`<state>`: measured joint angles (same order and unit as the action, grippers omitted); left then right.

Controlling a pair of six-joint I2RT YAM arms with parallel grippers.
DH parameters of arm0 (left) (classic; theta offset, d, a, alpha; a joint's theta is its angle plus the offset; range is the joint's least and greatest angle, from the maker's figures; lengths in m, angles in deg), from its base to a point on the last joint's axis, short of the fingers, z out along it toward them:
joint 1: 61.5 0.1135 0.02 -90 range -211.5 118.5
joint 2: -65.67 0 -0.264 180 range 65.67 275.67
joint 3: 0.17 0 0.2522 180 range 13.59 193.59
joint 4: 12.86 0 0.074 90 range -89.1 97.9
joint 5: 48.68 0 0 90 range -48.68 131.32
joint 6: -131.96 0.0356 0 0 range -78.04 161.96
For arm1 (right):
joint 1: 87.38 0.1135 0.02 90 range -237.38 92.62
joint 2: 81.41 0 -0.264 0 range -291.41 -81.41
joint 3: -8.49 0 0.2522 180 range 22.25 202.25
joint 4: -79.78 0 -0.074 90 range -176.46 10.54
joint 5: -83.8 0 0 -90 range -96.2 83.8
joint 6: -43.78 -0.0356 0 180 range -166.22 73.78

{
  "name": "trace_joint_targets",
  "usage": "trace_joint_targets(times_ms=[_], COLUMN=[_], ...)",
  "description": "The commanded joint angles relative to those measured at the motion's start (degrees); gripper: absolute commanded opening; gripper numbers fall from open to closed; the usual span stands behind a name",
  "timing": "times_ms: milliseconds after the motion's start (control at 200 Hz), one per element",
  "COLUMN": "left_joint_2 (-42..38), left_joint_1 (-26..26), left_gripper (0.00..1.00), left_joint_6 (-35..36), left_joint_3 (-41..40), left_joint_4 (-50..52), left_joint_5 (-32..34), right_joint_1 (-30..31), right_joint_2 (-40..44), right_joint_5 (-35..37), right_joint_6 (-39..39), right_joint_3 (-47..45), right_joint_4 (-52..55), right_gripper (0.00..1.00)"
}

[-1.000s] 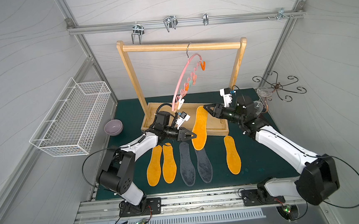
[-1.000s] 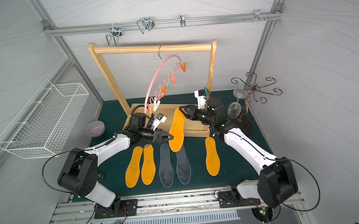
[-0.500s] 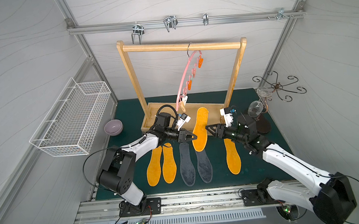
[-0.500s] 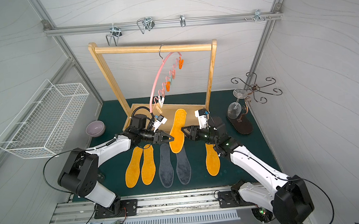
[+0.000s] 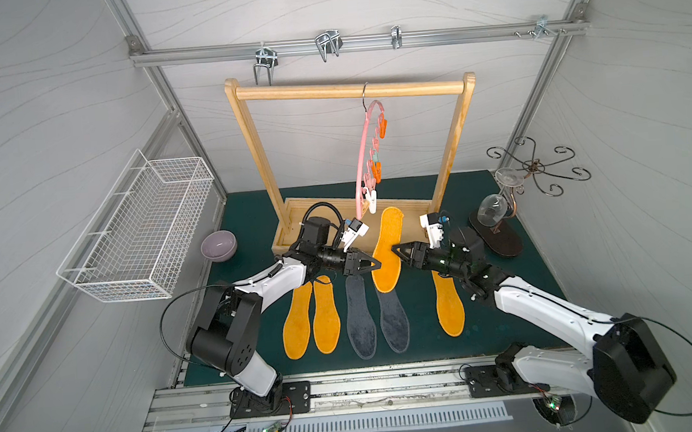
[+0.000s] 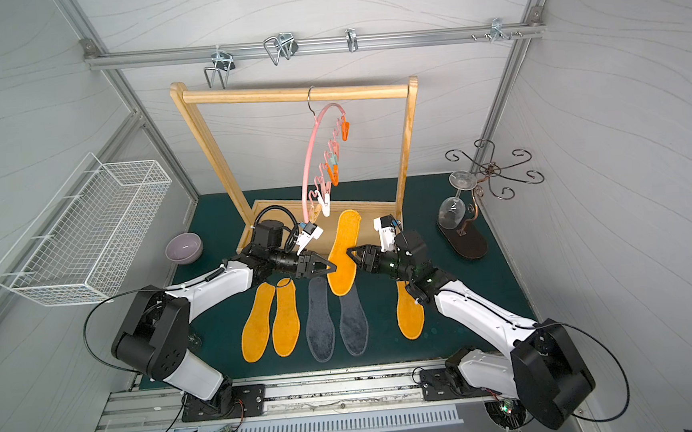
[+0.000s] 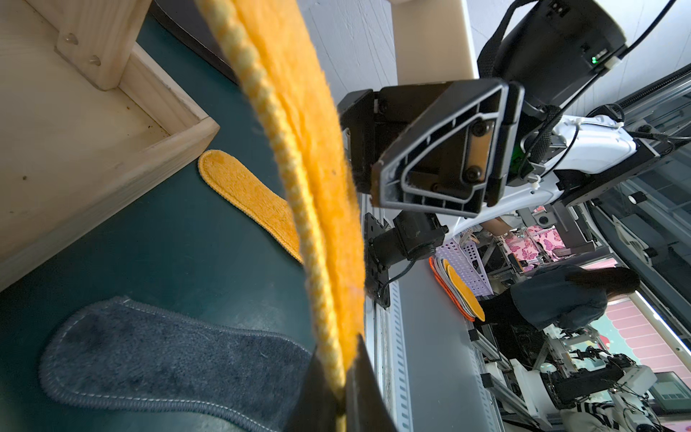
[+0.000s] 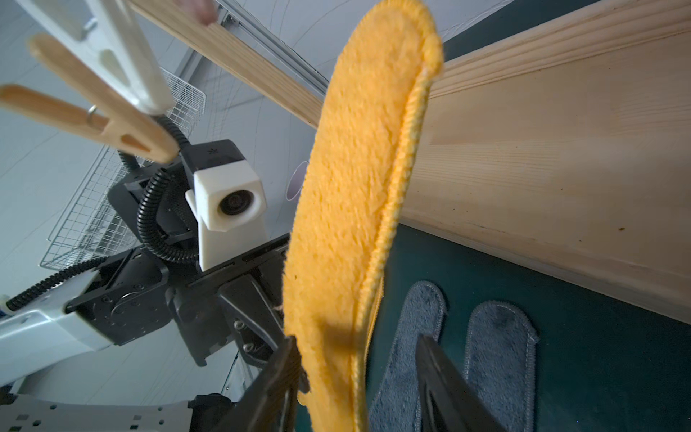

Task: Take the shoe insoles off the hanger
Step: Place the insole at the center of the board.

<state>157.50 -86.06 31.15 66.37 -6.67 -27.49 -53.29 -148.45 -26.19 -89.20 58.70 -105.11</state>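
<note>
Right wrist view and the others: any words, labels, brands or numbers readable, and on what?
No readable text in any view.
Pale mark on the black top of the left arm's camera: too small to read.

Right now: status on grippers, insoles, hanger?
Left gripper shut on upright orange insole. Right gripper open, jaws straddling its other edge. Hanger bare; five insoles flat on mat. Nothing in the way.
</note>
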Motion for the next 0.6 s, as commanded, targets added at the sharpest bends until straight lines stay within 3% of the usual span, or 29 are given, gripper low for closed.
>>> trace_joint_targets(times_ms=[0, 265, 595], left_joint_2=[0.2, 0.22, 0.87], left_joint_1=[-0.4, -0.4, -0.4], left_gripper=[0.0, 0.0, 0.0], left_joint_6=[-0.35, 1.02, 2.07], left_joint_3=[0.35, 0.64, 1.18], left_joint_4=[-2.75, -1.42, 0.1], left_joint_5=[-1.67, -1.58, -1.28], right_joint_1=[0.5, 0.59, 0.63], right_joint_2=[-1.37, -3.41, -3.46], right_joint_5=[-2.43, -3.97, -5.22], right_joint_6=[-2.1, -4.12, -4.06], right_joint_3=[0.45, 0.22, -1.52], right_joint_4=[-5.92, -10.19, -14.46], right_gripper=[0.49, 0.38, 0.14])
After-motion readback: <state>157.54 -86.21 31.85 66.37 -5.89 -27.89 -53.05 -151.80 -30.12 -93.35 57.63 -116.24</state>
